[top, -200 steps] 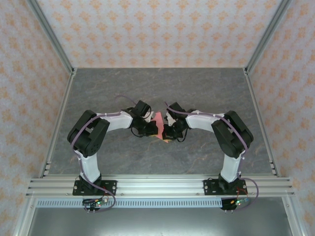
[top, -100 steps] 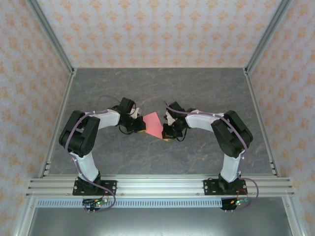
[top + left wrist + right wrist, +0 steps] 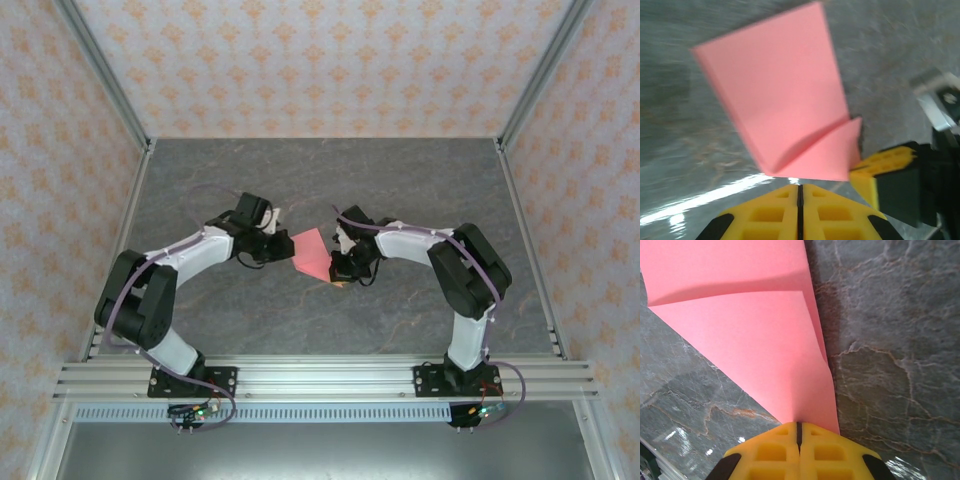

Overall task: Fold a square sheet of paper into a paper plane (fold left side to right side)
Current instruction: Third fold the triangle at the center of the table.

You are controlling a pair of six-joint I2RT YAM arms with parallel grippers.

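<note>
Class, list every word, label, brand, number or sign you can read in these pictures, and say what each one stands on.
No readable text anywhere.
Sheet of paper: plain pink, unmarked.
Left gripper and right gripper: yellow, no lettering.
Wallpaper: a repeating ornament, no letters.
Small boards below the arm bases: too small to tell whether they carry print.
</note>
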